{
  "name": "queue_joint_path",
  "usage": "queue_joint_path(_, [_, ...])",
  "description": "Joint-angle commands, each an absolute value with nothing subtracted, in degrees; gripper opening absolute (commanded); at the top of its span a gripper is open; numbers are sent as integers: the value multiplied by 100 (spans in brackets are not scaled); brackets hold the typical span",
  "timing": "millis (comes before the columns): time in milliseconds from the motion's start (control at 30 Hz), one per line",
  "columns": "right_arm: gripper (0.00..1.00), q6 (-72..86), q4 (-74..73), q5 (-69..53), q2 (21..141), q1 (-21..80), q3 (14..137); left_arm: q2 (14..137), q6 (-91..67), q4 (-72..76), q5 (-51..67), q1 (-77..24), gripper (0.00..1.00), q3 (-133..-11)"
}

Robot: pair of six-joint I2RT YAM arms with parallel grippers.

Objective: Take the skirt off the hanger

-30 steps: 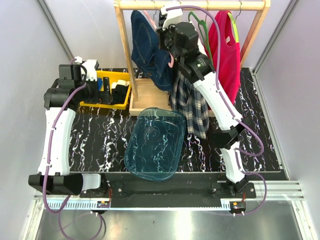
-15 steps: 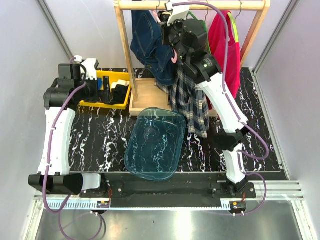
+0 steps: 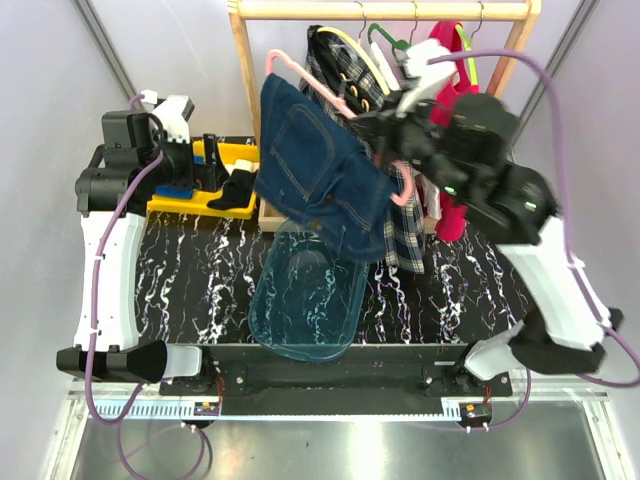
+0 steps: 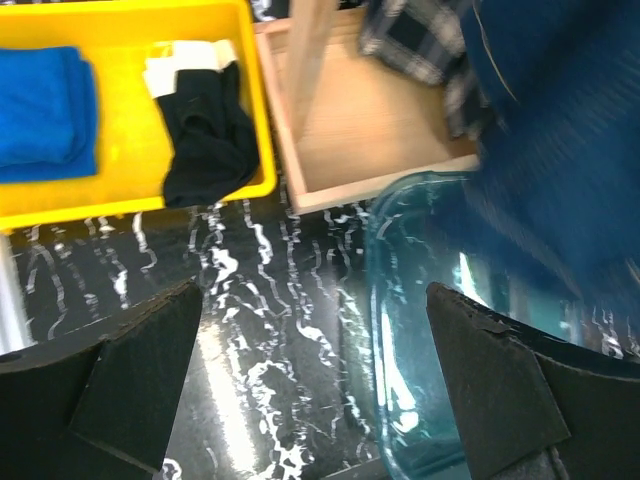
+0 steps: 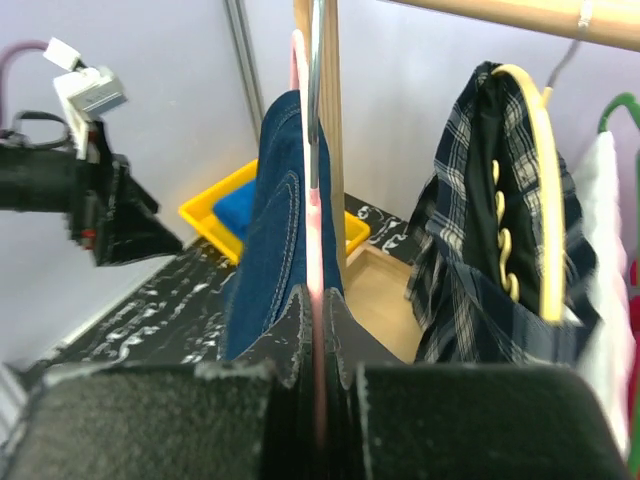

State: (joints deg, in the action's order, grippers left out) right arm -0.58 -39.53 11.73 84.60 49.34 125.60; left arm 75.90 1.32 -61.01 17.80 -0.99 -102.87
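**Denim skirt (image 3: pixel 320 170) on pink hanger (image 3: pixel 300 75), apparently unhooked from the rail (image 3: pixel 400 10)**
You are clamping the hanger in the right tool (image 5: pixel 318 330), fingers closed on it, so the skirt is dangling above the clear bin (image 3: pixel 262 300). Your left tool (image 4: pixel 310 380) is hovering wide and empty near the yellow tray (image 3: pixel 180 205), probably in reserve to tug the skirt off.

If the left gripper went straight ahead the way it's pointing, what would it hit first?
The open left gripper would probably meet the black marbled tabletop first, just beside the blue tub; depth is unclear.
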Motion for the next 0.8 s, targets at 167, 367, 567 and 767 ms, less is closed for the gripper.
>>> queue_joint_path(167, [0,615,-3665,853,7980,4904,12885,7234,219,-6346,4146,-35,99,-10240])
queue_joint_path(367, [0,835,-3639,704,8059,4904,13060,6531,-471,-4854,6237,280,99,-9178])
queue_joint_path(567, [0,1037,-3700,519,8104,4904,13280,6601,-1922,-3061,7558,535,99,-8615])
queue_joint_path(767, [0,1336,-3893,317,8060,4904,13684,6469,-3365,-670,7910,914,99,-7631])
